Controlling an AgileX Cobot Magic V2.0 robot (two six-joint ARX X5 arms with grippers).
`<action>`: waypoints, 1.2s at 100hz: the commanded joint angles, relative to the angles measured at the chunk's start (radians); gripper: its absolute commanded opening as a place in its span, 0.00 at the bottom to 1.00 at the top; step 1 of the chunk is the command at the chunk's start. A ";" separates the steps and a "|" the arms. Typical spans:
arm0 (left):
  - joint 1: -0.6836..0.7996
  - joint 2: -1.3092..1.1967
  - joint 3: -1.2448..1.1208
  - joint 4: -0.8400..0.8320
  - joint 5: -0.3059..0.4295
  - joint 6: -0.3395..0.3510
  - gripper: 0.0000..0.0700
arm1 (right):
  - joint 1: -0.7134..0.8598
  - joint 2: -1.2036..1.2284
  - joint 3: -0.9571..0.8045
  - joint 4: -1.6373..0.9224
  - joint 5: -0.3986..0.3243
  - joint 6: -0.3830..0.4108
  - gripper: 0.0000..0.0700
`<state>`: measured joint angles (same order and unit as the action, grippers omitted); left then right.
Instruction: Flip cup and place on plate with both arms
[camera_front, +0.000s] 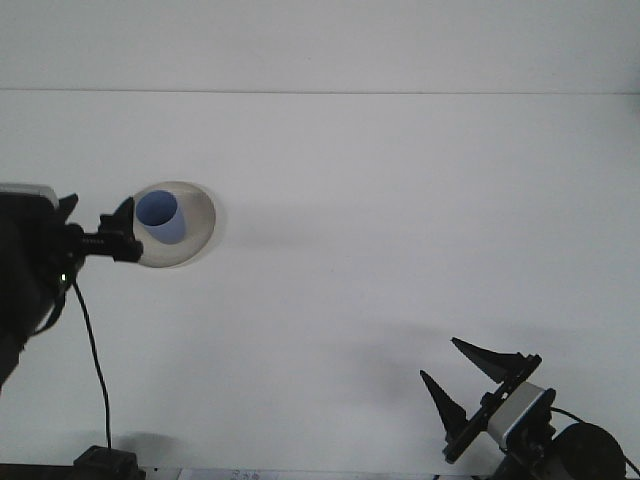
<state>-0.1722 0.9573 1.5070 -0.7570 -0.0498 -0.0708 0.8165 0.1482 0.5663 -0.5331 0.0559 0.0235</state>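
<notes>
Blue cup upright on the grey plate, left of frame.
Right gripper fingers spread, empty, at lower right; left gripper fingers unclear beside plate, which holds the cup, mouth up.

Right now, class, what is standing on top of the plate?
A blue cup stands upright on the plate, opening upward. The left gripper covers the plate's near left edge, so that part is hidden.
</notes>
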 joint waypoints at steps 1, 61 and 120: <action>-0.034 -0.083 -0.144 0.032 0.002 -0.036 0.72 | 0.008 0.003 0.004 0.013 0.000 0.010 0.65; -0.143 -0.544 -0.770 0.138 0.077 -0.204 0.01 | 0.009 0.003 0.004 0.005 -0.003 0.010 0.01; -0.142 -0.613 -0.769 0.247 0.076 -0.204 0.02 | 0.009 0.003 0.004 0.010 -0.003 0.010 0.01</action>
<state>-0.3119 0.3454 0.7231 -0.5240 0.0254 -0.2729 0.8165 0.1482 0.5663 -0.5343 0.0547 0.0254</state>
